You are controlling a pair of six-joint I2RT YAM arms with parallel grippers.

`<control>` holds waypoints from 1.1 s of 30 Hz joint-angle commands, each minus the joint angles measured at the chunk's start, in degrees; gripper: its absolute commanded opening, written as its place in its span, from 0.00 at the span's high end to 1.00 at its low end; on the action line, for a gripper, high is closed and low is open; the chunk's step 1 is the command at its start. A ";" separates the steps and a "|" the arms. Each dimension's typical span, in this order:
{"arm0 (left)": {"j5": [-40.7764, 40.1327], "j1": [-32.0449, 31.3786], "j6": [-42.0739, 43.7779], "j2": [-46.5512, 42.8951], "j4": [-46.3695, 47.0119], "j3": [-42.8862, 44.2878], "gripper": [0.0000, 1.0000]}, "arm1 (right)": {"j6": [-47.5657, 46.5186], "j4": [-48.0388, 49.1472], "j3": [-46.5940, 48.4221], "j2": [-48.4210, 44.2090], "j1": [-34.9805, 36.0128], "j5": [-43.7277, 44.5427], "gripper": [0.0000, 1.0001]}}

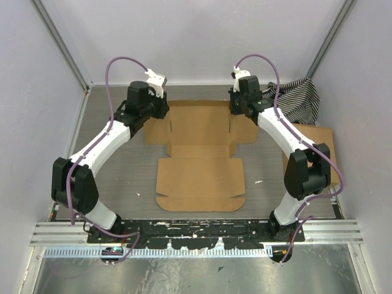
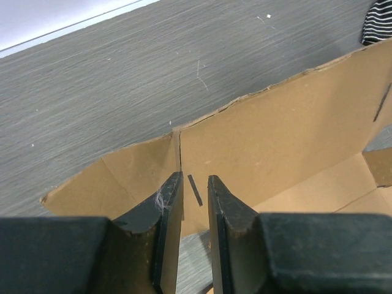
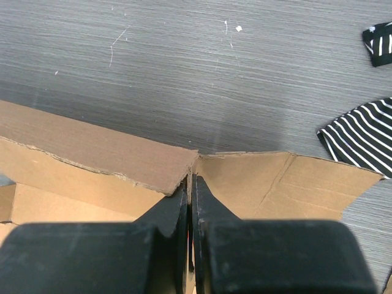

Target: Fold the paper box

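Observation:
The paper box [image 1: 199, 156] lies in the middle of the table as a brown die-cut sheet, its far panel raised at the back. My left gripper [image 1: 163, 111] is at the far left corner. In the left wrist view its fingers [image 2: 195, 177] stand a little apart, with bare table showing through the gap. The upright cardboard wall [image 2: 275, 128] with a small slit is just beyond them. My right gripper [image 1: 236, 110] is at the far right corner. In the right wrist view it [image 3: 190, 177] is shut on a thin edge where the cardboard wall [image 3: 92, 153] meets the side flap.
A black-and-white striped cloth [image 1: 297, 98] lies at the back right, also seen in the right wrist view [image 3: 361, 135]. A second brown cardboard box [image 1: 315, 144] sits by the right arm. White walls stand on the left, right and far sides.

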 commanded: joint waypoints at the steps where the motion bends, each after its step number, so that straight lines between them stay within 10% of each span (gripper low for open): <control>1: -1.59 -0.35 -0.59 2.99 -5.11 5.78 0.71 | -0.20 2.73 0.49 -4.33 0.52 -0.47 0.94; 9: -9.25 -0.88 -0.34 6.54 -12.34 11.41 0.71 | -0.12 2.65 0.18 -4.46 0.85 -0.65 0.94; 17: -13.32 -0.88 -1.62 3.16 -12.33 10.73 0.48 | -0.08 2.73 -0.09 -4.33 0.87 -0.47 0.94; 33: -9.93 -0.95 -1.24 8.32 -15.68 15.73 0.73 | 0.14 2.66 0.05 -4.04 0.96 -1.58 0.94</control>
